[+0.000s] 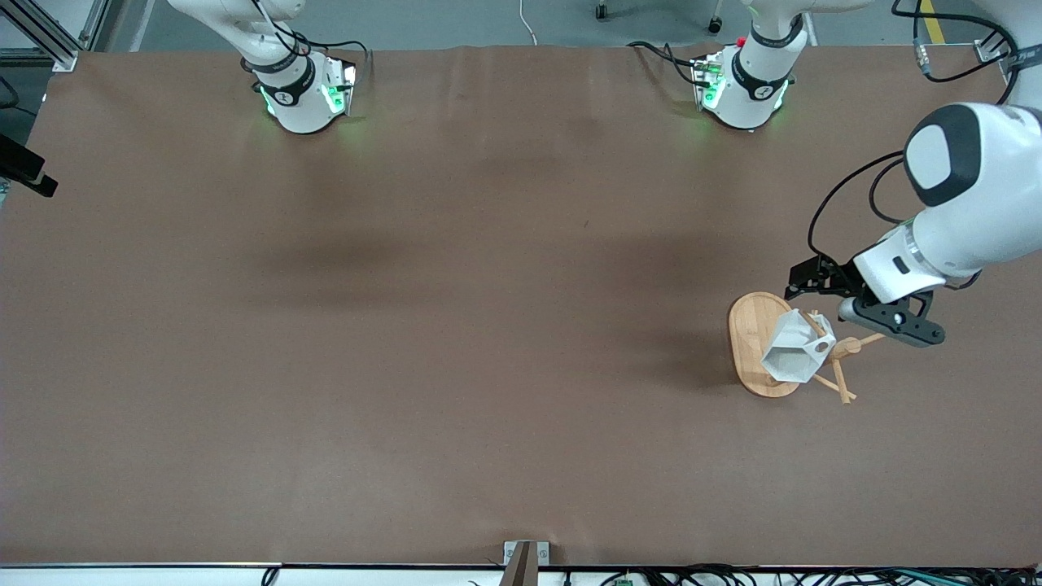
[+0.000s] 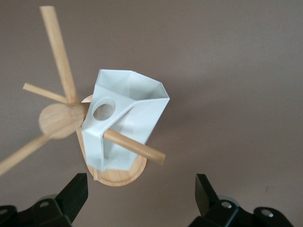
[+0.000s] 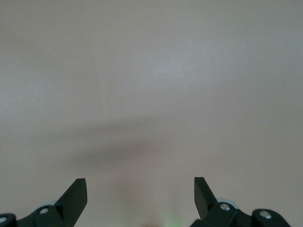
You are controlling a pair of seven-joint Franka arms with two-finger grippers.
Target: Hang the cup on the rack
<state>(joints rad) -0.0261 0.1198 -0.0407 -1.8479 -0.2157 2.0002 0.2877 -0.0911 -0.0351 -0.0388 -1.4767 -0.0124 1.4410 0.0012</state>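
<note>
Left gripper (image 2: 139, 198) fingers spread wide, holding nothing, hovering over the rack (image 1: 753, 342) at middle right of the front frame. Right gripper (image 3: 140, 198) also wide apart and empty, over bare table (image 1: 407, 325); that arm waits, only its fingertips show at the far left edge.

Cup (image 1: 798, 348) already sits on the rack: in the left wrist view a peg (image 2: 135, 145) passes through the handle opening and the cup (image 2: 125, 120) hangs tilted at frame centre, clear of both fingers.

Handling guess: cup looks light, rigid, smooth plastic-like, flat facets give good pinch faces; best hold is across two opposing facets or the blocky handle. Rack looks light and could tip if the peg gets bumped.
</note>
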